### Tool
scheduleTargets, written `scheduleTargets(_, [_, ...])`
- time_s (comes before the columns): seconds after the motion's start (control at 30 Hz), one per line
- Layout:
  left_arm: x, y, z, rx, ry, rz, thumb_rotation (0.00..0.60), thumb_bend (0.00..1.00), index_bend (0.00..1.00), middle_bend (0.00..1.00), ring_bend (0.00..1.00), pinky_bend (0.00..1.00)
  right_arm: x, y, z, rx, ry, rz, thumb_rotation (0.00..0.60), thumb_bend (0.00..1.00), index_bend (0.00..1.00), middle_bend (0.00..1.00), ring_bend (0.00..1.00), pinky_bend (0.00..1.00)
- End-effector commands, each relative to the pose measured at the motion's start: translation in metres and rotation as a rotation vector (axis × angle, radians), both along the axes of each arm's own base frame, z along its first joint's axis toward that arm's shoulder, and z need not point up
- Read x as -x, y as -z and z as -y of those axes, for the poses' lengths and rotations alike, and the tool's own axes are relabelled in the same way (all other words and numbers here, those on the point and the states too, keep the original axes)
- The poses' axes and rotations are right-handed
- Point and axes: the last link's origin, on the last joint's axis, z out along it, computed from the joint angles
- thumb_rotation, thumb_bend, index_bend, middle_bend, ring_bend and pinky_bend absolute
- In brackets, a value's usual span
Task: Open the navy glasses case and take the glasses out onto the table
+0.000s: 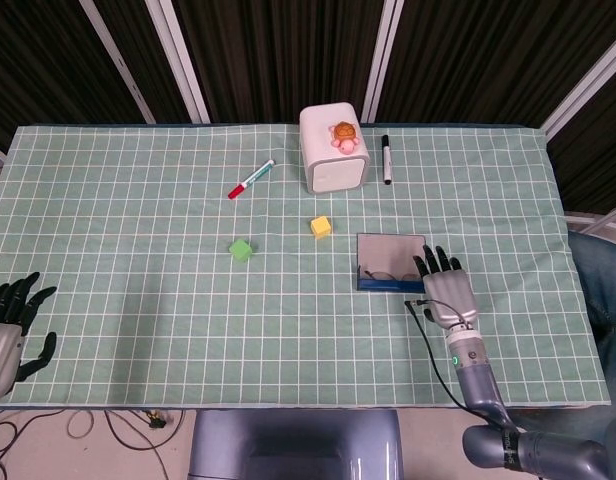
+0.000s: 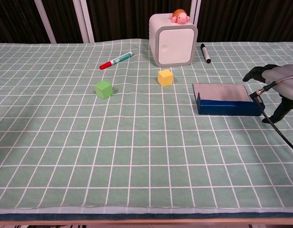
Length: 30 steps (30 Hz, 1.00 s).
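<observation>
- Dark slatted panels with pale metal struts are running behind the table [image 1: 138, 300], which is wearing a green cloth with a white grid.
- Right of centre, the navy glasses case [image 1: 390, 263] [image 2: 226, 99] is lying with its lid showing a grey surface in both views; the head view is showing the glasses [image 1: 380, 273] as a thin dark frame at the case's near edge, still with the case.
- At the case's right end, the right hand [image 1: 446, 290] [image 2: 275, 83] is hovering palm down with its fingers spread and holding nothing; its dark fingertips [image 1: 429, 262] are sitting just beside the case's right edge, and whether they are touching it I cannot tell.
- Down at the near left corner of the table, the left hand [image 1: 10, 322] is waiting well apart from everything, fingers apart and gripping nothing.
- Behind the case, a white box [image 1: 333, 150] [image 2: 173, 40] is standing with a small turtle toy [image 1: 343, 134] [image 2: 179, 16] on top.
- A black marker [image 1: 386, 159] [image 2: 205, 53] is lying just right of the box, and a red-capped marker [image 1: 250, 179] [image 2: 116, 60] is lying to its left.
- A yellow cube [image 1: 321, 227] [image 2: 165, 77] and a green cube [image 1: 242, 249] [image 2: 103, 89] are sitting between the markers and the near edge, apart from each other.
</observation>
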Motion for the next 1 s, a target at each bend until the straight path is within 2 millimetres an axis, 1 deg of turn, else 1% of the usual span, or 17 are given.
scheduleTargets(0.03, [0.0, 0.0, 0.0, 0.001, -0.001, -0.001, 0.6, 0.46, 0.14, 0.0, 0.0, 0.02, 0.001, 0.004, 0.0, 0.006, 0.01, 0.005, 0.6, 0.2, 0.16, 0.1, 0.08, 0.24])
scheduleTargets(0.23, [0.001, 0.0, 0.0, -0.001, -0.007, -0.001, 0.6, 0.46, 0.14, 0.0, 0.0, 0.02, 0.002, 0.008, 0.002, 0.032, 0.017, 0.044, 0.6, 0.21, 0.18, 0.13, 0.08, 0.24])
scheduleTargets(0.4, [0.001, 0.001, 0.0, 0.006, -0.015, -0.003, 0.6, 0.46, 0.14, 0.0, 0.0, 0.02, 0.005, 0.007, 0.002, 0.026, 0.017, 0.024, 0.6, 0.21, 0.19, 0.13, 0.08, 0.24])
scheduleTargets(0.83, [0.001, 0.001, 0.0, 0.004, -0.026, -0.01, 0.6, 0.46, 0.14, 0.0, 0.0, 0.02, 0.011, 0.012, 0.019, 0.079, 0.058, 0.076, 0.6, 0.24, 0.19, 0.13, 0.09, 0.24])
scheduleTargets(1.0, [0.002, 0.001, 0.0, 0.004, -0.03, -0.009, 0.6, 0.46, 0.14, 0.0, 0.0, 0.02, 0.017, 0.013, 0.027, 0.097, 0.076, 0.079, 0.6, 0.24, 0.19, 0.14, 0.09, 0.24])
